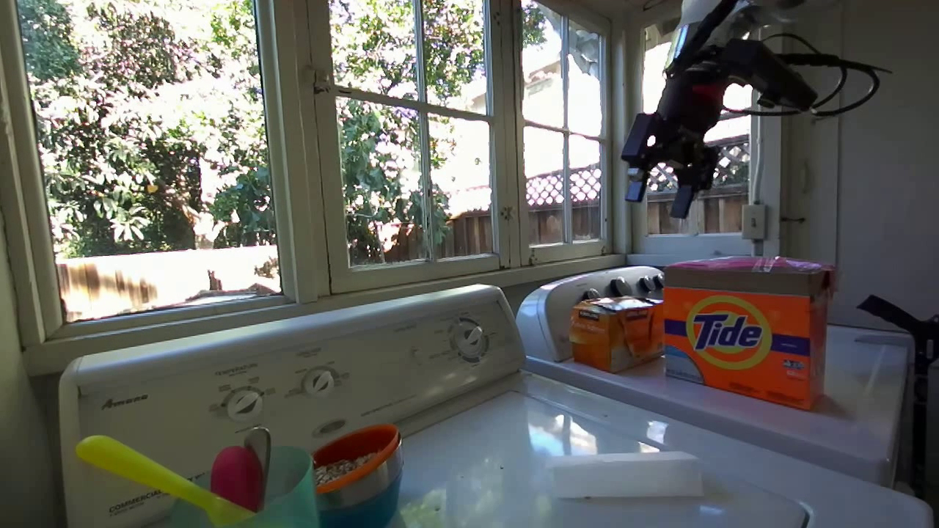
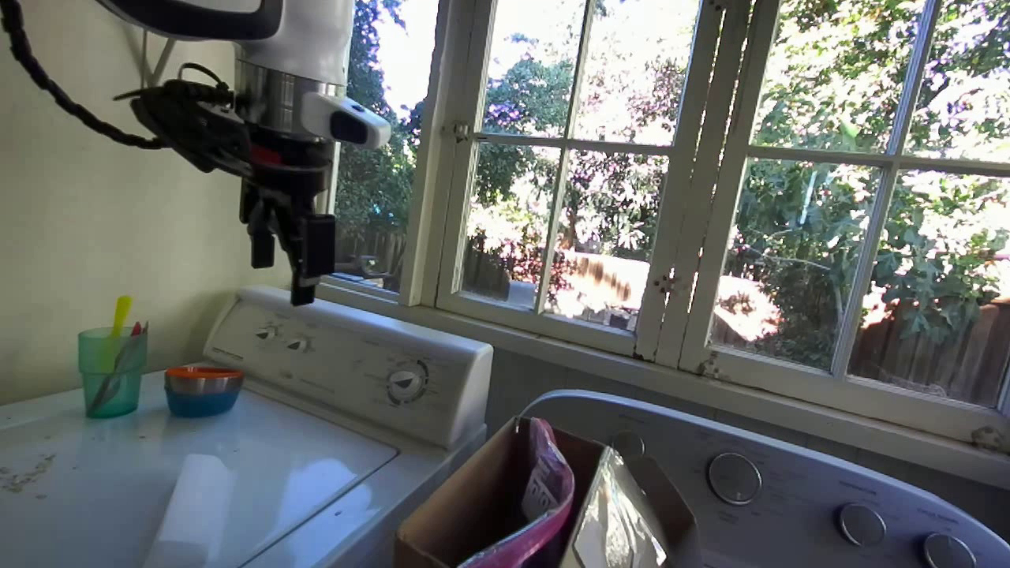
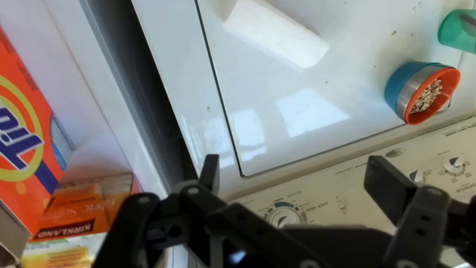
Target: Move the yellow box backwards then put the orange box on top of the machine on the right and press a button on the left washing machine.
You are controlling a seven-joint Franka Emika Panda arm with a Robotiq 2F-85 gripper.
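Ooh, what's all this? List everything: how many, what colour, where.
windows: several, pale-framed, behind machines
left washing machine: 1, white, below windows
machine on the right: 1, white, beside it
knobs: at least 4, grey, on that machine
orange box: 1, orange, on machine on the right
yellow box: 1, orange-yellow, beside the orange box
dials: 3, white, on left washing machine
white block: 1, white, on left washing machine
cup: 1, clear green, on left washing machine
utensils: count unclear, yellow, pink, grey, in cup
bowl: 1, perhaps nested, orange, silver, blue, beside cup
trees: several, green, outside
robot arm: 1, white and black, above machines
fingers: 2, black, at arm's end, spread, holding nothing
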